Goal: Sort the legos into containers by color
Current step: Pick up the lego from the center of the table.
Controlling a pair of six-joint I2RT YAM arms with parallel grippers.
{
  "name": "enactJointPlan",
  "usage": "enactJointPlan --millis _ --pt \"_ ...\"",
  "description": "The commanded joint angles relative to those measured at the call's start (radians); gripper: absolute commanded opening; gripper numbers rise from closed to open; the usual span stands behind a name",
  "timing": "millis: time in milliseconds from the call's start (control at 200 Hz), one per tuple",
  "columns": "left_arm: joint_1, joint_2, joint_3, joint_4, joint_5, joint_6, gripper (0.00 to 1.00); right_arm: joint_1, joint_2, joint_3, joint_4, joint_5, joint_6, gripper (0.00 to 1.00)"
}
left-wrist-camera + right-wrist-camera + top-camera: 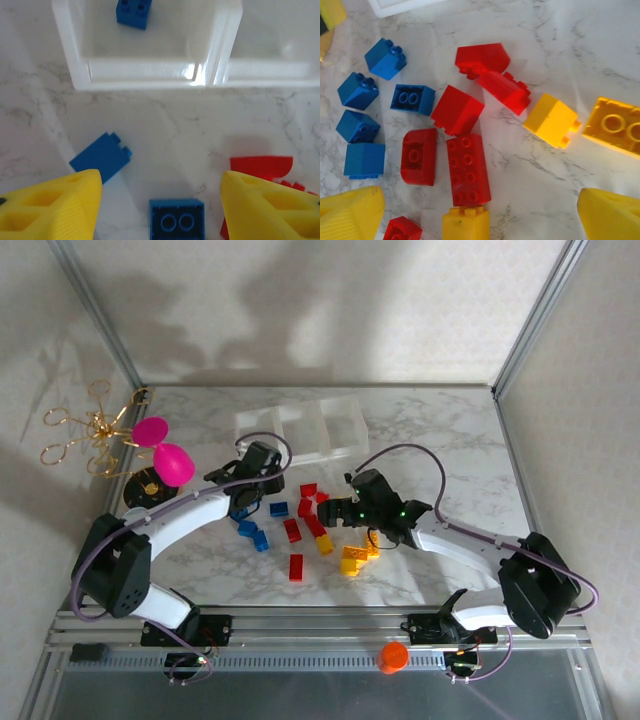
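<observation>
The white three-compartment tray stands at the back of the marble table; its near wall fills the top of the left wrist view, with one blue lego inside a compartment. My left gripper hovers open just in front of the tray. A loose upside-down blue lego lies on the table between its yellow fingers, untouched. My right gripper is wide open over the pile. A yellow lego and a long red lego lie between its fingers.
Blue legos, red legos and yellow legos are scattered mid-table between the arms. Two magenta discs and a gold wire stand sit at the far left. An orange knob is on the front rail.
</observation>
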Motion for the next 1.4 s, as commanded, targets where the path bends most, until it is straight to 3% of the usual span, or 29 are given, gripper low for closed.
enactJointPlan --millis 0,285,871,1397 --pt "-0.027 -0.038 -0.04 -0.029 -0.035 -0.049 0.67 0.029 0.02 -0.025 0.093 -0.019 0.018 0.99" --pt "-0.062 0.017 -0.092 0.0 -0.011 -0.066 0.71 0.036 0.024 -0.045 0.141 0.001 0.04 0.99" --pt "-0.109 0.211 -0.021 0.047 0.041 -0.041 0.75 0.035 0.0 -0.051 0.121 0.05 0.049 0.99" --pt "-0.121 0.279 0.018 0.071 0.048 -0.047 0.72 0.036 0.009 -0.039 0.116 0.053 0.039 0.99"
